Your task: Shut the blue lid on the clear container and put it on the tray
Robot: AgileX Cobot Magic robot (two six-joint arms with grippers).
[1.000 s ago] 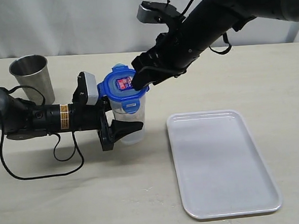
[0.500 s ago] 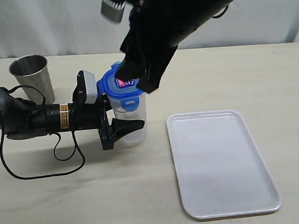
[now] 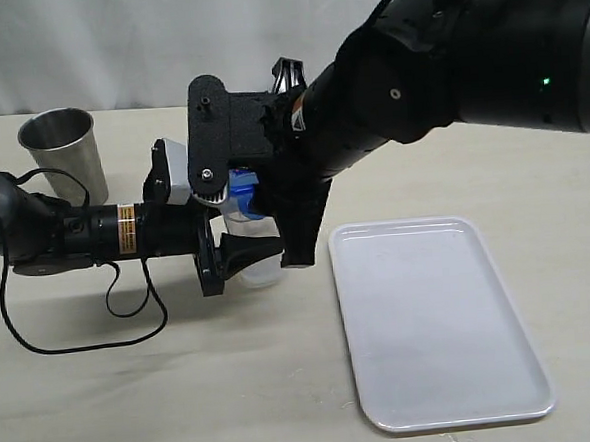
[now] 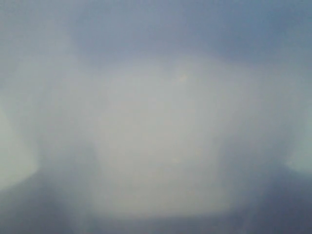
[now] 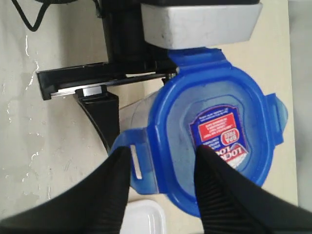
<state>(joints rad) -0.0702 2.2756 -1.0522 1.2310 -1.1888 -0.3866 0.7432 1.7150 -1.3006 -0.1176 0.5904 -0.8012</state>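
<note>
The clear container (image 3: pixel 261 274) stands left of the tray (image 3: pixel 436 323), with my left gripper (image 3: pixel 262 251) shut on its sides from the left. The left wrist view is only a pale blur. The blue lid (image 5: pixel 219 141) sits on top of the container (image 5: pixel 136 109), its red-and-blue label facing up. My right gripper (image 5: pixel 163 156) hangs just over the lid's tray-side edge, open, with one side flap and the rim between its black fingers (image 5: pixel 114 190). In the exterior view the right arm covers most of the lid (image 3: pixel 242 204).
A steel cup (image 3: pixel 62 145) stands at the far left behind the left arm. A black cable (image 3: pixel 82 339) loops on the table under that arm. A corner of the tray (image 5: pixel 144 217) shows beneath the right fingers.
The right arm has swung round and come down over the lid, now hiding it in the exterior view, and its jaws have narrowed. The left arm and container have not moved.
</note>
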